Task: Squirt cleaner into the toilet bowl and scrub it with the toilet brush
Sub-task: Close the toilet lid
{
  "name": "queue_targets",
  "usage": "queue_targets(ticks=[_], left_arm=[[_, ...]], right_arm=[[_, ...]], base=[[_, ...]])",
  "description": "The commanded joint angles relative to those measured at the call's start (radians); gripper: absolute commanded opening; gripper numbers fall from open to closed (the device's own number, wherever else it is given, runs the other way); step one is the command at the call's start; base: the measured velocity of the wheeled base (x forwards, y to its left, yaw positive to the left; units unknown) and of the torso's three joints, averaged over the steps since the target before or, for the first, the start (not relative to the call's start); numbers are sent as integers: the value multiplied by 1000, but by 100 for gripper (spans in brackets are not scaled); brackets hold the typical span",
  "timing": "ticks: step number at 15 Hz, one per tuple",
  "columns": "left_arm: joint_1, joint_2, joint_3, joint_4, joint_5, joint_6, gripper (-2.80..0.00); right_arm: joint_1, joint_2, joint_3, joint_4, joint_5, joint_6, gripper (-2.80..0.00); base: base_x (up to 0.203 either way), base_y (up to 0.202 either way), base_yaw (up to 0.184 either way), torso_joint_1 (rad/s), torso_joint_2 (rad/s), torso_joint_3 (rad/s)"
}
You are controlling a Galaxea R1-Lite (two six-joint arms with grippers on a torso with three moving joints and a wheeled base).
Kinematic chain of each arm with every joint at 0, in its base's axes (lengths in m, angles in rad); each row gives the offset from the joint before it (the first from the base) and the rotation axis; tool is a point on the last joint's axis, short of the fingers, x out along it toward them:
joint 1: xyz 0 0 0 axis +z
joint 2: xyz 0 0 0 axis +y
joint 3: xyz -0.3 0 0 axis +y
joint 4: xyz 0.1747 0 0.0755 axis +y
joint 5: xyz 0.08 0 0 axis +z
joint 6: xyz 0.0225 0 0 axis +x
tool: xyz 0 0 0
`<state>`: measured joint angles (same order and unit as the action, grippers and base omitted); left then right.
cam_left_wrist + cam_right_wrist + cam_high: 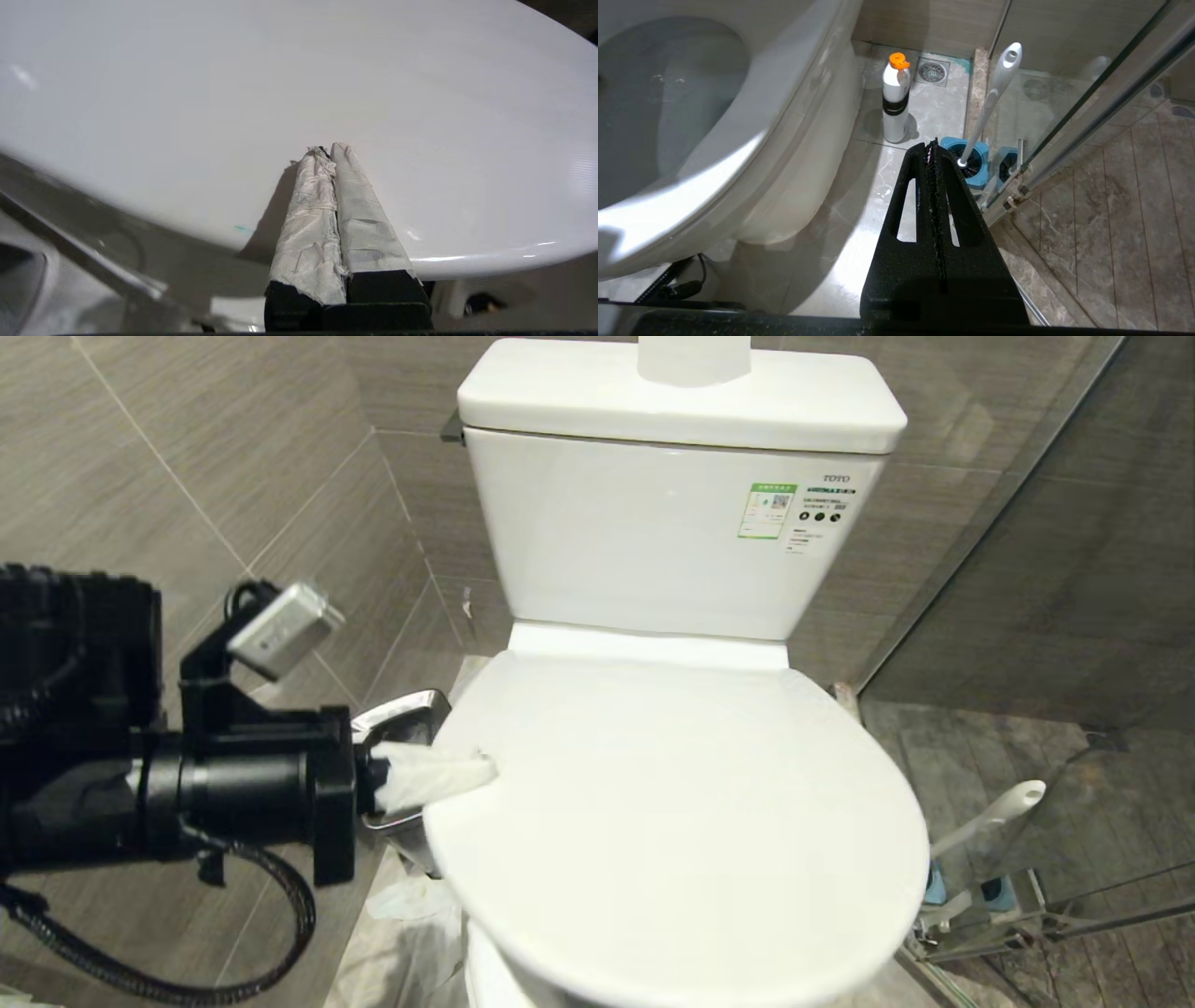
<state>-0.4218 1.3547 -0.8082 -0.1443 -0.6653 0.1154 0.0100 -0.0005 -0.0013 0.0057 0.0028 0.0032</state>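
The toilet bowl (798, 149) shows its inside in the right wrist view, under the partly raised white lid (672, 821). My left gripper (490, 770) (329, 149) is shut and empty, its tape-wrapped fingers reaching level over the lid's left rim, close to the surface. My right gripper (931, 142) is shut with nothing in it and hangs low to the right of the toilet, outside the head view. The cleaner (895, 100), white with an orange cap, stands on the floor beside the bowl. The toilet brush (994, 93) (990, 817) leans in its blue holder (978, 158).
A steel bin (401, 719) stands on the toilet's left, right behind my left gripper. The cistern (653, 523) rises at the back with a white object (693, 359) on top. A glass partition (1027, 569) and its metal rail (1087, 121) close the right side. A floor drain (932, 71) lies behind the cleaner.
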Motion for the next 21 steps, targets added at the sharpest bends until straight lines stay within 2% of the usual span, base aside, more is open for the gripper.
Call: queue_targets(ticks=[1, 5, 8, 11, 14, 16, 18, 19, 21], left_arm=[[-5, -67, 202, 3, -5, 17, -280], [-5, -137, 477, 1, -2, 21, -280], [2, -146, 557, -2, -2, -20, -280], [50, -155, 463, -92, -2, -100, -280], [82, -156, 327, -176, 15, -277, -280], [103, -150, 236, -196, 33, -338, -280], [107, -137, 154, -198, 45, -360, -280], [103, -110, 142, -202, 49, -350, -280], [99, -35, 122, -228, 51, -271, -280]], right_arm=[[1, 0, 1, 0, 0, 0, -280], [1, 0, 0, 0, 0, 0, -280], [1, 0, 0, 0, 0, 0, -280], [0, 0, 0, 0, 0, 0, -280], [1, 0, 0, 0, 0, 0, -280], [1, 0, 0, 0, 0, 0, -280], [-1, 0, 0, 0, 0, 0, -280], [0, 0, 0, 0, 0, 0, -280], [1, 0, 0, 0, 0, 0, -280]], base=[[0, 0, 0, 0, 0, 0], [0, 0, 0, 0, 0, 0], [0, 0, 0, 0, 0, 0], [0, 0, 0, 0, 0, 0], [0, 0, 0, 0, 0, 0], [0, 0, 0, 0, 0, 0], [0, 0, 0, 0, 0, 0], [0, 0, 0, 0, 0, 0], [0, 0, 0, 0, 0, 0]])
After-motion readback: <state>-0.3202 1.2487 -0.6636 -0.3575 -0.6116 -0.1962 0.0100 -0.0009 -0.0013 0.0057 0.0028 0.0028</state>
